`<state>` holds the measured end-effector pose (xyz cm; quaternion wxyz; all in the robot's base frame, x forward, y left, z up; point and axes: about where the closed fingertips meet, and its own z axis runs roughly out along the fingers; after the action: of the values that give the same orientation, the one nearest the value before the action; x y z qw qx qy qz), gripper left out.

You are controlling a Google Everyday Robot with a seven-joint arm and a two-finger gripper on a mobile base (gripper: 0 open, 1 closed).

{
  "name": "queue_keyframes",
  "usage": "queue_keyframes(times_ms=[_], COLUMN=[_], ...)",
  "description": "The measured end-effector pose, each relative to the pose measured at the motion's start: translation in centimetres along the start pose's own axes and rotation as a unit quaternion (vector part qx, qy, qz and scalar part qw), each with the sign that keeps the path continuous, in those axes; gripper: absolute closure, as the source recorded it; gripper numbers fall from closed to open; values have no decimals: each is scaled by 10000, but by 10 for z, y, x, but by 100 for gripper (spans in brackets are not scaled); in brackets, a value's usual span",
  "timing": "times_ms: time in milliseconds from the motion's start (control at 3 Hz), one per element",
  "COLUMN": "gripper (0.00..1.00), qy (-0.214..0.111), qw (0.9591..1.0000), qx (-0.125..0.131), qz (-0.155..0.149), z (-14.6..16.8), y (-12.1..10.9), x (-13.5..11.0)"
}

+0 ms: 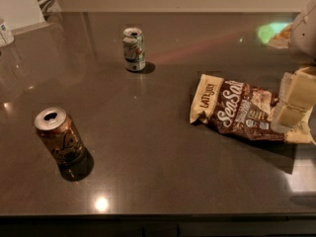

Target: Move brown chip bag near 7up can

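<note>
The brown chip bag lies flat on the dark tabletop at the right, with its cream end pointing left and white script lettering facing up. The 7up can stands upright at the back centre-left, well apart from the bag. My gripper, with pale cream parts, reaches in from the right edge and sits over the bag's right end, hiding it. I cannot tell whether it touches the bag.
A brown-orange can with a silver top stands at the front left. A small white container sits at the far left edge. The table's front edge runs along the bottom. A wall stands behind the table.
</note>
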<state>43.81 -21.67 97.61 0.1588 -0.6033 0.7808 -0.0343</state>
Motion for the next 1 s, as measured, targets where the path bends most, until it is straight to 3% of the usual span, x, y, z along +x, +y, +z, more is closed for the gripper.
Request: queue_keyframes(times_ms=[333,1000], gripper=[0,0], qy=[-2,-237], qw=[10000,9997], qx=[5,25], qz=[-1,88], z=[0,23], y=[0,-30], x=[0,-15])
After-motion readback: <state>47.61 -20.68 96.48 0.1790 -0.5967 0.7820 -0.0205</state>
